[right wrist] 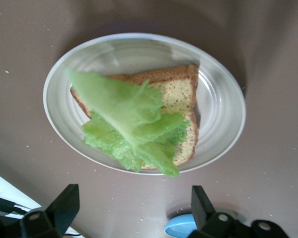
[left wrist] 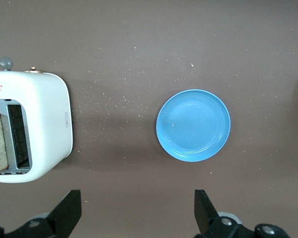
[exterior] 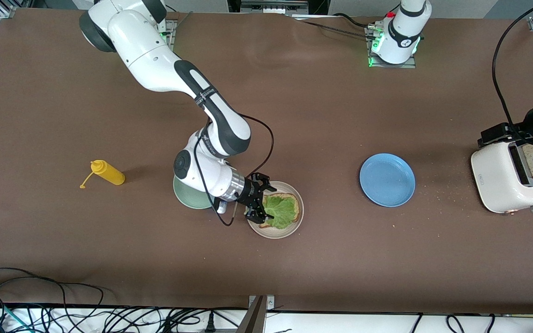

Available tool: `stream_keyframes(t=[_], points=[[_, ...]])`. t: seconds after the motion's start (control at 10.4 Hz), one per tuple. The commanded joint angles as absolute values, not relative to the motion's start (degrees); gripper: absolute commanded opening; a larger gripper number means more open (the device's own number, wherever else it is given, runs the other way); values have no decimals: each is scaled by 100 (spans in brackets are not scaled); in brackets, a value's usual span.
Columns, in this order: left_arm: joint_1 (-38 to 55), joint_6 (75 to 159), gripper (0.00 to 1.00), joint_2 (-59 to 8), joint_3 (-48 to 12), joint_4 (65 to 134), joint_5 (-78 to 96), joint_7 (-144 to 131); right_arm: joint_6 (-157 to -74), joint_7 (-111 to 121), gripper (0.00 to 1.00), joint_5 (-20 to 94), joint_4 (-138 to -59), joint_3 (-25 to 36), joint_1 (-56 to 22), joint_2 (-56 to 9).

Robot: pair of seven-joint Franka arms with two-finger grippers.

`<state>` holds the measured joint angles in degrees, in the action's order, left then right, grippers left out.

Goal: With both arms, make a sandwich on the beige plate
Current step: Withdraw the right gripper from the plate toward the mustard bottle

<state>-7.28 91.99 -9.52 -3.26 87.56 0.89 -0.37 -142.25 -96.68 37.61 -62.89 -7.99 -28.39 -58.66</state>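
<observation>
On the beige plate point(exterior: 295, 225) a bread slice point(exterior: 294, 203) lies under a lettuce leaf point(exterior: 279, 211). The right pincer point(exterior: 257, 200) hovers over the plate's rim, jaws spread wide, gripping nothing. Toward the left arm's end of the worktop point(exterior: 63, 259), the left pincer point(left wrist: 138, 210) hangs wide open and empty – near the toaster point(exterior: 509, 180).

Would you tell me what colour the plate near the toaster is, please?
The plate near the toaster is plain blue, seen best in the left wrist view.
</observation>
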Motion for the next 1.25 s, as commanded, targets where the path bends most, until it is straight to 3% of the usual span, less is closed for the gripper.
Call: stream_keyframes(t=[0.0,0.29,0.68,0.87,1.16], points=[[-721,9220,100,-967,-369,8763,-97,-70,-13119,-9660,100,3508,-6179,-468,-2690,-5487],[-721,9220,100,-967,-369,8754,-97,-62,-11731,-9214,100,2253,-6196,-273,-2489,-4590],[-721,9220,100,-967,-369,8754,-97,-62,-9270,-6810,100,1951,-6214,-272,-1506,-3589],[-712,9220,100,-967,-369,8754,-97,-70,-8249,-5142,100,1428,-6214,59,-1231,-3254],[-721,9220,100,-975,-369,8763,-97,-70,-7840,-2425,100,510,-6450,770,-1230,-2753]])
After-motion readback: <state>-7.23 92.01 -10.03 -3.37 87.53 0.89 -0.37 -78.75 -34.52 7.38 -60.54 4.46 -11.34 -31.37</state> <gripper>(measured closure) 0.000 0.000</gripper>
